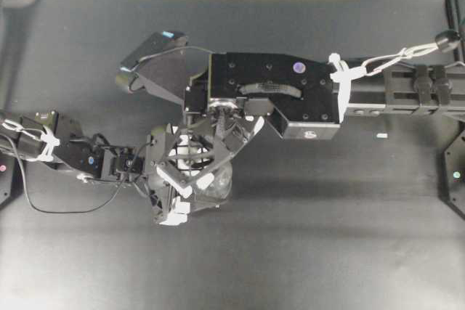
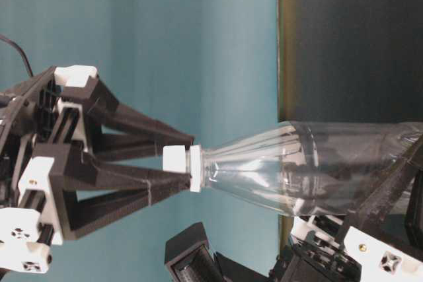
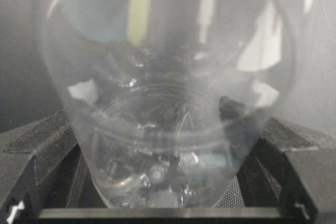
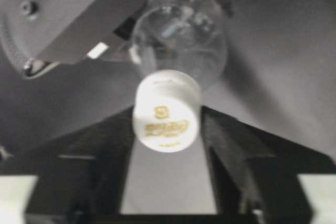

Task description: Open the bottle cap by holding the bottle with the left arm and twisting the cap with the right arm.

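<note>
Bottle [image 2: 304, 170] time: the small clear plastic bottle sits above the dark desk [image 1: 305, 237], held around its wide body by the left hand [image 3: 168, 192]. That hand's two black fingers press on both sides of the bottle, so it has a firm hold.

On top is the white bottle cap [image 4: 167, 111]. The right hand [image 2: 188, 166] has its fingers on both sides of the cap. In the side view the tips look like they touch it, but I cannot tell if they squeeze it tight yet.

The step now is to grab the cap. To do it well, the right hand should close until both fingers press the cap evenly. Then it should turn slowly around the cap's middle, without pushing sideways. The left hand should not let the bottle spin or tip.
</note>
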Available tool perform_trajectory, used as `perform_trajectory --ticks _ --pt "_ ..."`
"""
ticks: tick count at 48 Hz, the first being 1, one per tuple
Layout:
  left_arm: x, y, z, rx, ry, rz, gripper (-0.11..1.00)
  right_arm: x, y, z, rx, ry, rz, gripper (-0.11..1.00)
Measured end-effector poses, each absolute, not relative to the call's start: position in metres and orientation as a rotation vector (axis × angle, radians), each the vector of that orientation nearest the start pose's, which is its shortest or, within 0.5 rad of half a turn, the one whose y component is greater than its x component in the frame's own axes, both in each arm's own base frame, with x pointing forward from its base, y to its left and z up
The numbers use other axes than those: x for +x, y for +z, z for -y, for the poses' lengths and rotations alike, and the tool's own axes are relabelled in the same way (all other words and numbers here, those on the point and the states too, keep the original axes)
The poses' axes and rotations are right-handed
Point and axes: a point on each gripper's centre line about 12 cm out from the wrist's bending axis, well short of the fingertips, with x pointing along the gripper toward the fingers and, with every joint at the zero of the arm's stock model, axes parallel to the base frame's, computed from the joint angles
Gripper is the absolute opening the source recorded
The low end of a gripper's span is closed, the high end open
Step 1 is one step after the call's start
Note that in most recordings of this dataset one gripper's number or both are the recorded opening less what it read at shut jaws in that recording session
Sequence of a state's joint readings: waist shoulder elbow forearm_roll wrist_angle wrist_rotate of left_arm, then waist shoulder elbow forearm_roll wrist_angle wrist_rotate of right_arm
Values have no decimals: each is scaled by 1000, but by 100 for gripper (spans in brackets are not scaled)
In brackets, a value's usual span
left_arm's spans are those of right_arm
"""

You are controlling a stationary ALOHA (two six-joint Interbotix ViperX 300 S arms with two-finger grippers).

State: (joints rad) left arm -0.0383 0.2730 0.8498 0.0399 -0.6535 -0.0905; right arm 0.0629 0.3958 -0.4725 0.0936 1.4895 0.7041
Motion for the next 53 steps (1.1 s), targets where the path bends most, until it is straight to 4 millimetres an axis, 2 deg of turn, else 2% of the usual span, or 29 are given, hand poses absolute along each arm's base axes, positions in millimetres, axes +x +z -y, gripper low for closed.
perform_trajectory --ticks 14,41,53 --pt "373 76 17 -55 -48 -472 88 486 288 -41 540 -316 -1408 35" --pt "373 76 18 -53 -50 -475 88 488 288 -41 -23 174 -1417 35" --pt "373 76 18 -52 -49 -473 88 488 289 -40 -186 308 -1393 35"
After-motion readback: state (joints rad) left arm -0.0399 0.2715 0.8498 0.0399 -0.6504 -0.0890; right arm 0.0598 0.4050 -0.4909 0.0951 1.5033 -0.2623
